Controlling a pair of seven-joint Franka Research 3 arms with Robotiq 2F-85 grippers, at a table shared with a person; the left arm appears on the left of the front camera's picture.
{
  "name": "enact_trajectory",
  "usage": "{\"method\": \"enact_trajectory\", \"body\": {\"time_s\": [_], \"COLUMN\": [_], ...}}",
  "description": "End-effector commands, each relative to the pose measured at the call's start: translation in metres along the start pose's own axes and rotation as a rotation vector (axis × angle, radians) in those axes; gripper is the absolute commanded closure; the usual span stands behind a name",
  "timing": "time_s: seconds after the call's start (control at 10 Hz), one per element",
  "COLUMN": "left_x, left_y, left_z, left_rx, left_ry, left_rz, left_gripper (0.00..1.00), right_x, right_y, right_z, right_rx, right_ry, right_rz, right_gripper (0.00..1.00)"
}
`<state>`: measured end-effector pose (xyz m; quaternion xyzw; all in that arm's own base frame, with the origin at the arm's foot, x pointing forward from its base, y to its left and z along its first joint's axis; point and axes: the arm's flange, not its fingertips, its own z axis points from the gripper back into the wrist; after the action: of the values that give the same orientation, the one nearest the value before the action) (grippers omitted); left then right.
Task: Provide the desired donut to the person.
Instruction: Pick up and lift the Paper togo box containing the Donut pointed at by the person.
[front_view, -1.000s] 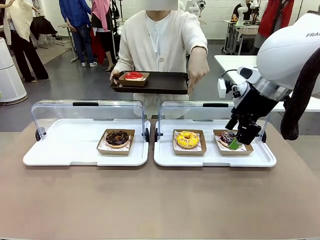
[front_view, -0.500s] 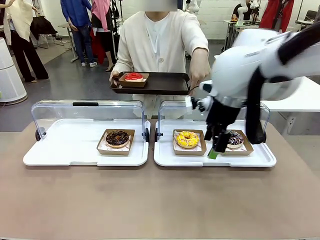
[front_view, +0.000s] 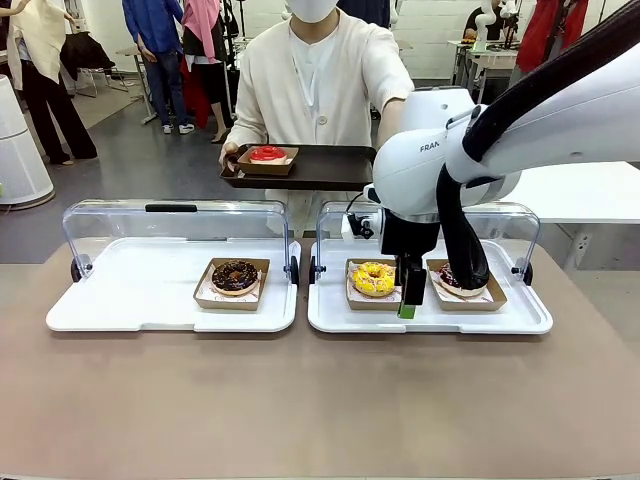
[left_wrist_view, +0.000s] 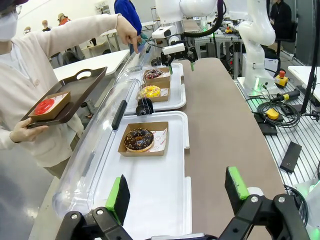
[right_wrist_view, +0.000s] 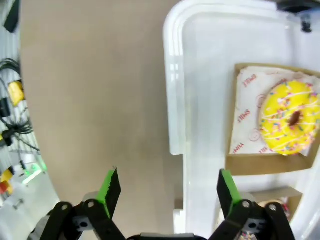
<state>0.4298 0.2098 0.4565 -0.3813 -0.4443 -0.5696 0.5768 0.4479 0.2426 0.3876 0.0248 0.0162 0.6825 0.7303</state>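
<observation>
The person (front_view: 320, 80) holds a dark serving tray (front_view: 320, 168) carrying a red donut (front_view: 267, 153) in a box. In the left wrist view the person's hand (left_wrist_view: 131, 41) points down toward the far white tray. A yellow donut (front_view: 373, 278) and a dark sprinkled donut (front_view: 458, 277) sit on that right tray (front_view: 430, 318). A chocolate donut (front_view: 235, 276) sits on the left tray (front_view: 130, 300). My right gripper (front_view: 409, 297) hangs open, fingers down, just right of the yellow donut (right_wrist_view: 292, 124), over the tray's front edge (right_wrist_view: 172, 100). My left gripper (left_wrist_view: 177, 192) is open and empty, short of the chocolate donut (left_wrist_view: 139, 139).
Both white trays have clear lids (front_view: 175, 225) raised at the back. Brown table (front_view: 300, 400) stretches bare in front of the trays. Cables and a yellow box (left_wrist_view: 272, 114) lie on the metal frame beside the table. Bystanders stand far behind.
My right arm has swung left, from above the sprinkled donut to beside the yellow donut. The person's pointing arm is now behind my arm in the front view.
</observation>
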Motion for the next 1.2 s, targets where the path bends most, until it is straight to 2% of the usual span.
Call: {"method": "enact_trajectory", "body": {"time_s": [0.0,0.3,0.6,1.1], "left_x": [0.001,0.001,0.001,0.001], "left_y": [-0.001,-0.001,-0.001,-0.001], "left_z": [0.001,0.001,0.001,0.001], "left_rx": [0.004,0.004,0.004,0.004], "left_ry": [0.0,0.0,0.0,0.0], "left_rz": [-0.004,-0.004,-0.004,-0.004], "left_gripper": [0.0,0.0,0.0,0.0], "right_x": [-0.001,-0.001,-0.001,-0.014], "right_y": [0.007,0.007,-0.01,-0.039], "right_z": [0.003,0.003,-0.012,-0.043], "right_rx": [0.007,0.007,-0.057,-0.076], "right_ry": [-0.021,-0.021,0.038,-0.051], "right_rz": [0.015,0.015,-0.007,0.023], "right_gripper": [0.0,0.0,0.0,0.0]}}
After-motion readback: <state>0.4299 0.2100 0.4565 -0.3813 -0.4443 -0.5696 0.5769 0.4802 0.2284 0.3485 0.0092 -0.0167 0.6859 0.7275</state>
